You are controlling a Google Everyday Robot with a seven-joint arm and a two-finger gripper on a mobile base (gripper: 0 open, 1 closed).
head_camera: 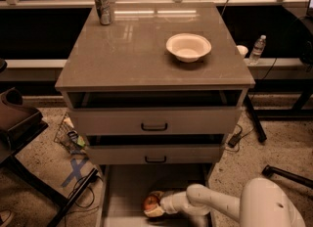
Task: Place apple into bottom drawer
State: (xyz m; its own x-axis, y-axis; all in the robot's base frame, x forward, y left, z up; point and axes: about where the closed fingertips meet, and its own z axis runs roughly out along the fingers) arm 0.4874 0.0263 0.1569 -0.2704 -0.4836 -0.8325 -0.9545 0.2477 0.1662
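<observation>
The apple (150, 202) being released inside the drawer (124, 188)
It is being let go by the gripper (153, 204) — the floor lies just beneath, so no lowering is needed.

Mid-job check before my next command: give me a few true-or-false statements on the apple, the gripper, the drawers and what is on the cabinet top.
1. The bottom drawer stands open. True.
2. The apple lies in the white bowl. False: the apple is down in the bottom drawer, and the bowl holds nothing that shows.
3. The gripper is down in the bottom drawer, right at the apple. True.
4. The can stands at the front right corner of the cabinet top. False: it stands at the back left corner.
</observation>
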